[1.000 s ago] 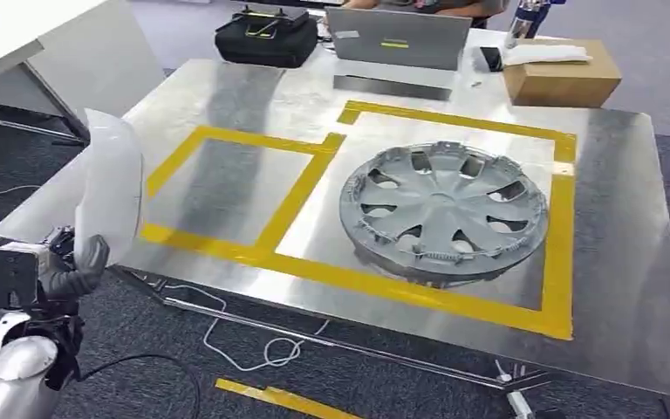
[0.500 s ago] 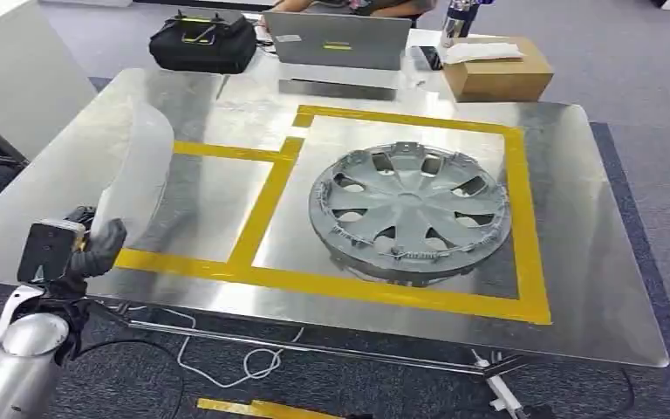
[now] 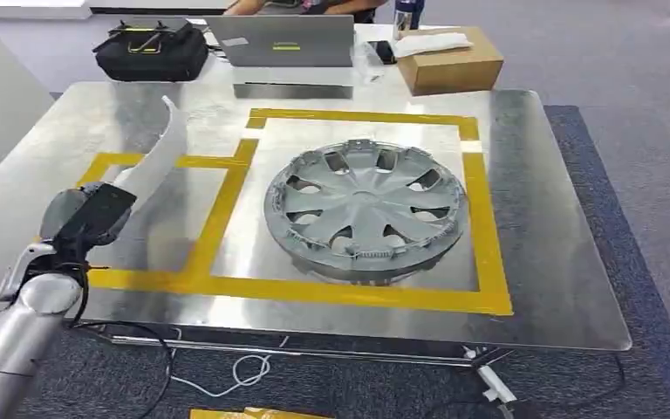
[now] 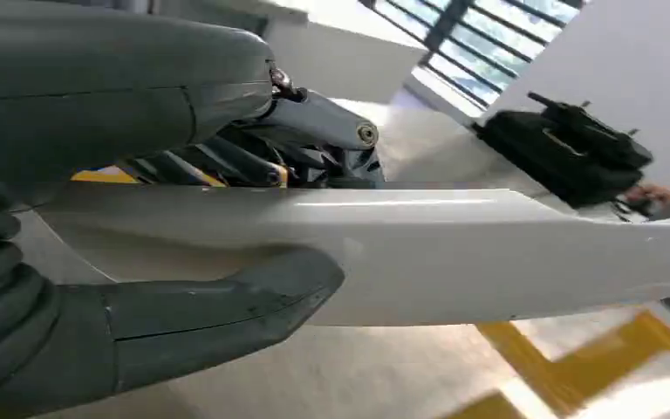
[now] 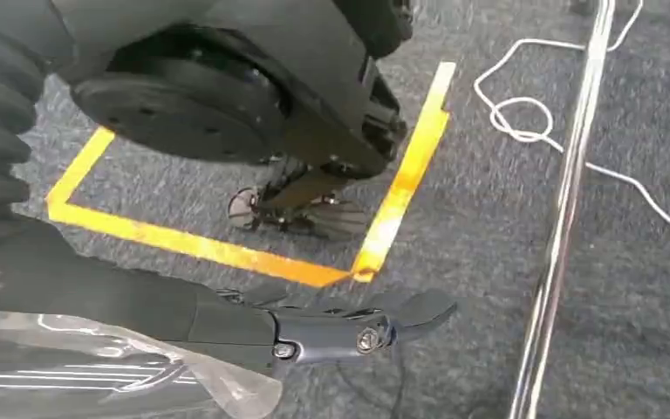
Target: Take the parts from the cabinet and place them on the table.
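**Left hand holds white panel over the near-left of the table**

The left hand [image 3: 83,218] grips a long white panel [image 3: 155,157] by its lower end, thumb [image 4: 227,301] under it and fingers [image 4: 218,161] over it. The panel rises from the hand and leans toward the far edge, above the smaller yellow-taped box [image 3: 205,236] at the table's [image 3: 558,262] left side.

A grey hubcap [image 3: 365,208] lies flat inside the larger taped box, in the middle of the table, well apart from the panel.

Along the far edge stand a black bag [image 3: 150,51], a laptop [image 3: 283,42] and a cardboard box [image 3: 449,59].

The right hand [image 5: 349,332] hangs low over the carpet beside the metal rail under the table's near edge, touching clear plastic wrap [image 5: 96,375]; whether it grips it I cannot tell. White cable [image 5: 523,122] loops on the floor on the hand's side of the rail.
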Controlling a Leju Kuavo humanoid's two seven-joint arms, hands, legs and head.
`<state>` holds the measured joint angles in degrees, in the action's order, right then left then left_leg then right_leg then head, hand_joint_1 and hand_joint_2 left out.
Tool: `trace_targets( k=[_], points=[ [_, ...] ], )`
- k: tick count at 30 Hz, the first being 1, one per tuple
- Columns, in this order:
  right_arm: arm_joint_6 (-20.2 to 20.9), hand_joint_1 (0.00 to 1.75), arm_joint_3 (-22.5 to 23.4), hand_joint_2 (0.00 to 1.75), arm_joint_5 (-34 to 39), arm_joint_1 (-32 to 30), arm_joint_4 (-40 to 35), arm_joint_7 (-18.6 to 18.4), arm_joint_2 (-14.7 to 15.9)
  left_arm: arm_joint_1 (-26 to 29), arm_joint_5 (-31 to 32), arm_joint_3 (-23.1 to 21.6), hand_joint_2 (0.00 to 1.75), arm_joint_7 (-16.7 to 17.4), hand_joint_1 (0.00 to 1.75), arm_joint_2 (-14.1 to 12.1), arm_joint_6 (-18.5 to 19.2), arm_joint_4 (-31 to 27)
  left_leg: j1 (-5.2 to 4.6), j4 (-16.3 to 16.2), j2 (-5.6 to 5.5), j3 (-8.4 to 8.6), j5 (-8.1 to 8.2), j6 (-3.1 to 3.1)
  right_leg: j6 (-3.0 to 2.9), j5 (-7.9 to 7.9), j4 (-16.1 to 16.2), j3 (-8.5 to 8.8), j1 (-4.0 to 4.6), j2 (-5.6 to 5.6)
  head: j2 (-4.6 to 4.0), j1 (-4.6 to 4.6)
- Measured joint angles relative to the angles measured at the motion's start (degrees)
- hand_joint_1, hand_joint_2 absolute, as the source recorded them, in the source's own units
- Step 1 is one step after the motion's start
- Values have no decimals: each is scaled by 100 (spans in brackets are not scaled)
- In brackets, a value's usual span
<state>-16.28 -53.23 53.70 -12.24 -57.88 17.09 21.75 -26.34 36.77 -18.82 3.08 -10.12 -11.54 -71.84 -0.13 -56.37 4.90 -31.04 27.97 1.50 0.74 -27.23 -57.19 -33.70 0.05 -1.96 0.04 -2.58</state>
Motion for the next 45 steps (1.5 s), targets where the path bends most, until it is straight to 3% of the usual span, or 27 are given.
trace_targets(
  k=[2,5,11,17,18,24,25,29,32,35,41,45],
  points=[
    [0,0,-153,175,35,49,50,11,2,-102,52,-22,175,46,175,-52,7,144,2,4,-2,-1,-14,-28,-2,1,-5,-1,2,-7,0,0],
    [0,0,-286,175,65,100,105,17,11,-194,81,-55,175,54,175,-94,7,286,9,8,-6,-2,-18,-127,-6,2,-16,-3,5,-14,0,0],
    [-134,0,-597,175,353,215,133,37,48,-463,1056,-181,175,651,175,-278,102,645,6,-2,-5,-11,-20,-147,-20,22,-16,-3,-3,-13,0,-4],
    [-282,0,-837,175,487,233,129,70,74,-624,1351,-223,175,717,175,-573,179,948,-13,-10,-8,-12,-20,-146,-11,34,-15,-1,-21,-19,0,-4],
    [-293,0,-872,0,514,237,129,83,83,-624,1383,-223,175,719,0,-588,188,981,-15,-10,-8,-13,-20,-146,-11,34,-15,-1,-21,-19,0,-2],
    [-501,0,-1119,0,756,338,72,107,114,-621,1775,-223,175,944,0,-739,411,1082,-17,-12,-8,-15,-20,-146,-8,36,-13,-1,-24,-18,0,-4],
    [-529,0,-1160,0,793,350,61,122,116,-607,1772,-216,0,913,0,-761,380,1090,-17,-13,-9,-15,-20,-146,-8,36,-13,-1,-24,-22,0,-7],
    [-703,0,-1337,0,998,413,-13,220,157,-426,1332,-54,0,524,0,-763,170,1044,-17,-12,-10,-14,-20,-146,-8,36,-14,-1,-23,-21,0,-4],
    [-957,0,-1479,0,1267,409,-196,360,262,-22,703,136,0,82,0,-728,-99,556,-17,-12,-10,-14,-20,-146,-9,36,-13,-1,-24,-19,0,-7],
    [-1263,0,-1656,0,1538,395,-463,478,408,600,51,352,0,-364,0,-701,-258,-311,-18,-12,-8,-16,-14,-144,-9,33,-13,-1,-24,-15,0,-2],
    [-1565,0,-1930,0,1993,395,-868,791,632,1687,-659,639,0,-989,0,-699,-468,-1802,-20,-11,-9,-17,-4,-135,-4,28,-11,0,-27,-19,0,-2],
    [-1790,0,-2131,0,2415,410,-1119,1040,752,2649,-1698,1002,0,-1883,0,-595,-884,-2801,-20,-11,-5,-20,8,-142,-3,25,-10,2,-28,-7,0,-2]
  ],
)
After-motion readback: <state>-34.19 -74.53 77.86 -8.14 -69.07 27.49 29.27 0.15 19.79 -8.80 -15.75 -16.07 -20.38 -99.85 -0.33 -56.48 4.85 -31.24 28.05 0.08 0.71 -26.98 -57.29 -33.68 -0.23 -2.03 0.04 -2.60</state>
